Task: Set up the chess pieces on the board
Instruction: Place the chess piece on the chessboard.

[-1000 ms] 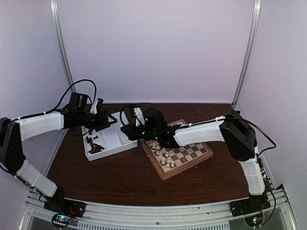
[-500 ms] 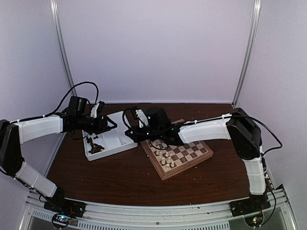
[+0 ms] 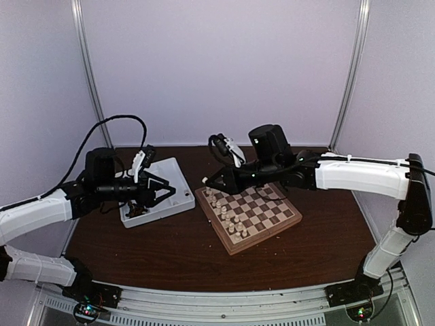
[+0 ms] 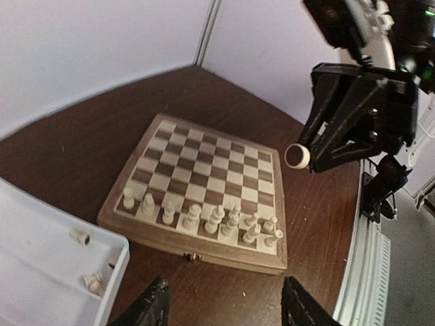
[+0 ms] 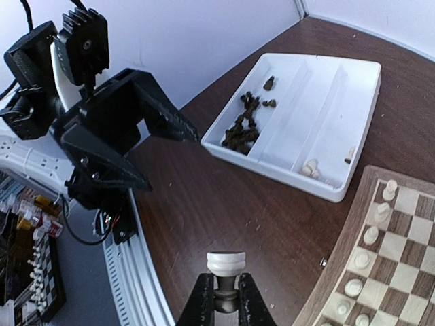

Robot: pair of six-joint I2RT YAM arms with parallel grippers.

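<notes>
Top external: your right gripper (image 3: 207, 180) hangs over the upper-left corner of the board (image 3: 262, 219), jaws pinched narrow on a single cream piece. In the right wrist view that held piece (image 5: 225, 263) sits bottom centre, clamped by its stem, with one round end sticking out past the tips. You can't tell which piece it is from here.

The board is right of centre on the brown table (image 3: 170, 251), turned at an angle to the table's edge. In the left wrist view the cream pieces (image 4: 204, 221) line the board's lower edge. Most are in the outer row and a few are one square in. They all look upright.

The white tray (image 3: 175, 178) is left of the board, just beside it with a strip of table between them. In the right wrist view you get the dark pieces (image 5: 241, 128) heaped in the tray's leftmost compartment. A few loose cream ones (image 5: 310, 166) lie at the lower end of a compartment nearer the board. At least one of them is on its side.

Your left gripper (image 3: 168, 190) is over the tray's board-side half, left of centre in the frame. Its jaws are spread moderately wide and hold nothing. It points toward the right gripper and is well apart from it.
</notes>
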